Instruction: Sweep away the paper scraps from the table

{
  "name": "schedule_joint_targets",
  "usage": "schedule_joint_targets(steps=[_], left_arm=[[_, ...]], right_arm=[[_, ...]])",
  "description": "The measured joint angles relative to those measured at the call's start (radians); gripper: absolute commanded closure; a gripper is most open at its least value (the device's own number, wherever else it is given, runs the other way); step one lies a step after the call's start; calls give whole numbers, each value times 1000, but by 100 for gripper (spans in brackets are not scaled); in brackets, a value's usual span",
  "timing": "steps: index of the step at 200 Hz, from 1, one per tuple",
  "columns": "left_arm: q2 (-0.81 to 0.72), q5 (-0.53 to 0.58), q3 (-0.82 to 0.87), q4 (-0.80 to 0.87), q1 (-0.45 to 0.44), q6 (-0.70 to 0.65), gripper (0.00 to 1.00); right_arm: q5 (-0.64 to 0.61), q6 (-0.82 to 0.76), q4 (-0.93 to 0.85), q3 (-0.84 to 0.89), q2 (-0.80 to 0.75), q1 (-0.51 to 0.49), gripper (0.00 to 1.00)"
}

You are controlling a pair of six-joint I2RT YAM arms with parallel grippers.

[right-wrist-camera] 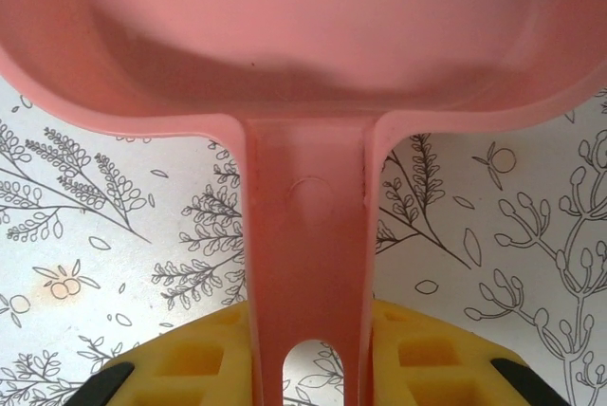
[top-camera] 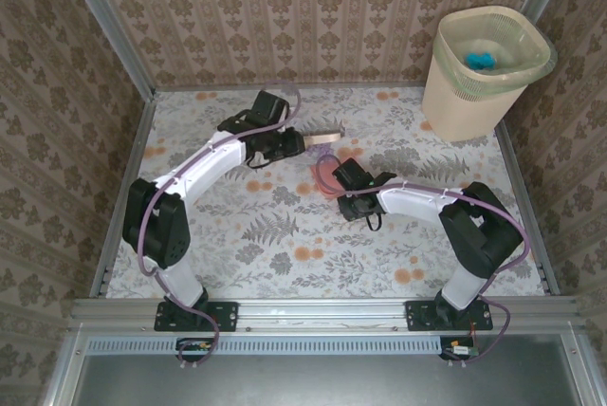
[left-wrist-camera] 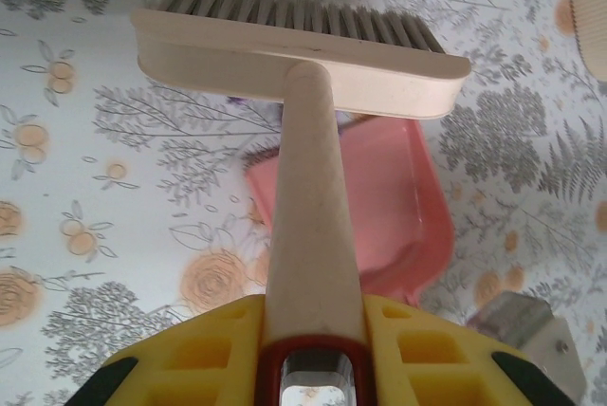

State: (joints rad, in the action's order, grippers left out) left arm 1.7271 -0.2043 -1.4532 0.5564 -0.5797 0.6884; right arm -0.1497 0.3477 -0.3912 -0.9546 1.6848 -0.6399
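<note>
The left claw (left-wrist-camera: 313,354) was clamped on the round cream handle of the grey-bristled hand brush (left-wrist-camera: 302,55). The right claw (right-wrist-camera: 308,368) had the flat handle of the pink plastic dustpan (right-wrist-camera: 303,55) pinched between its yellow fingers.

Overhead, the brush head sat just at twelve o'clock of the pan, near the middle of the fern-printed bench (top-camera: 285,235).

To do this step well, I judged the pan's lip should stay pressed flat. The bristles should stay low and come in short pulls toward six o'clock, so light wads can't skip under the lip or flick aside.

The left wrist camera offered the useful detail. A sliver of purple (left-wrist-camera: 233,100) peeked out under the brush head beside the pan's mouth, probably one of the paper scraps.

The right wrist camera instead showed how squarely the handle was gripped.

The overhead view added the cream slatted wastebasket (top-camera: 474,102) at one o'clock, with a teal-blue wad (top-camera: 479,57) inside.
</note>
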Motion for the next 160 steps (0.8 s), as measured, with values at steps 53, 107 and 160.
schedule_joint_targets(steps=[53,107,160], left_arm=[[-61,-19,30,0,-31,0,100],[-67,-21,39,0,-29,0,100],[-67,-19,-8,26,-29,-6,100]], right_arm=[[5,3,0,0,0,9,100],[23,8,-10,-6,0,14,100],[58,26,-79,-34,-1,16,100]])
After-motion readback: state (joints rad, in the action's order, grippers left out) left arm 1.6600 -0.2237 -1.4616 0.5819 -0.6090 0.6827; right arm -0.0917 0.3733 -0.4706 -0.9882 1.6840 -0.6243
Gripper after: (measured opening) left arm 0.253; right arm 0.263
